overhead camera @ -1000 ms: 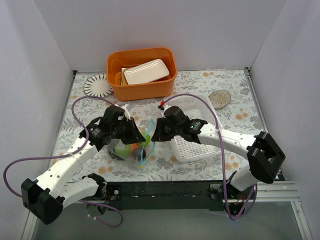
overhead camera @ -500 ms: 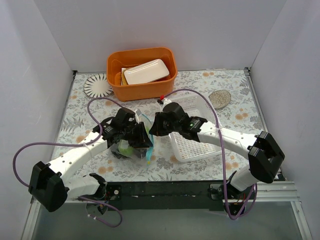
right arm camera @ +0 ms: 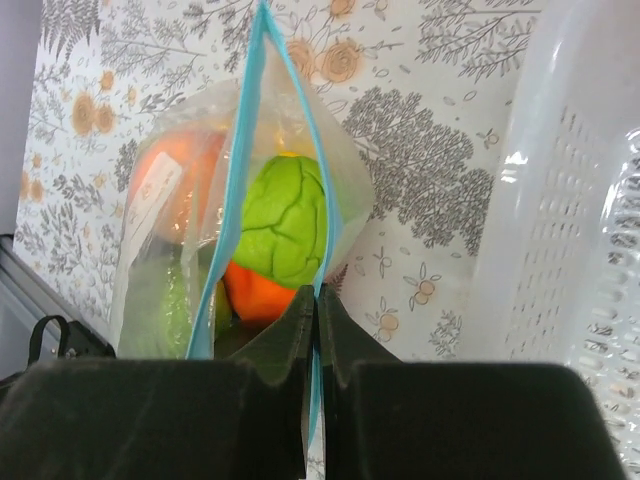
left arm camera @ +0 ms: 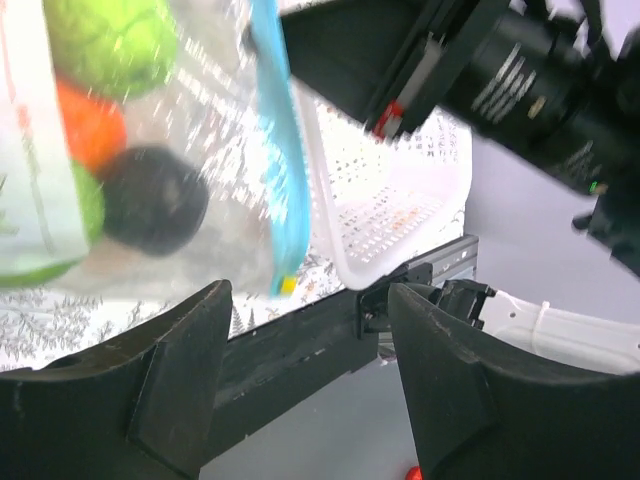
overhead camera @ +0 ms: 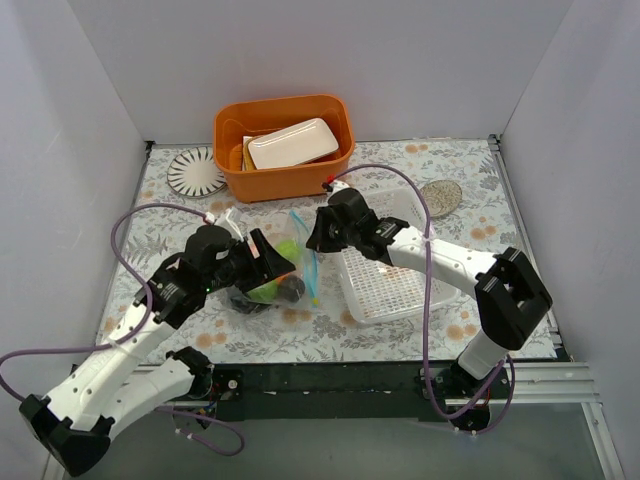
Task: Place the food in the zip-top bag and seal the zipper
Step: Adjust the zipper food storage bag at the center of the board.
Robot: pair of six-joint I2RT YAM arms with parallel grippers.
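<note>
The clear zip-top bag (overhead camera: 272,282) lies between the two arms with the food inside: a green lime (right arm camera: 285,222), an orange (right arm camera: 255,292) and a dark plum (left arm camera: 155,200) show through the plastic. My right gripper (right arm camera: 317,300) is shut on the teal zipper (right arm camera: 322,170) at the bag's right side; the two teal strips still gape apart below their far end. My left gripper (left arm camera: 310,400) is open, with nothing between its fingers (left arm camera: 175,380), just above the bag. In the top view, the left gripper (overhead camera: 262,268) sits over the bag and the right gripper (overhead camera: 318,236) at the zipper (overhead camera: 311,268).
A white perforated basket (overhead camera: 385,285) lies right of the bag, under the right arm. An orange bin (overhead camera: 285,175) holding a white dish (overhead camera: 293,143) stands at the back. A round striped coaster (overhead camera: 195,171) lies at the back left, and a small grey dish (overhead camera: 440,197) at the back right.
My left gripper has opened, let go of the bag and risen a little. The right gripper, still shut on the zipper, has shifted slightly toward the back.
</note>
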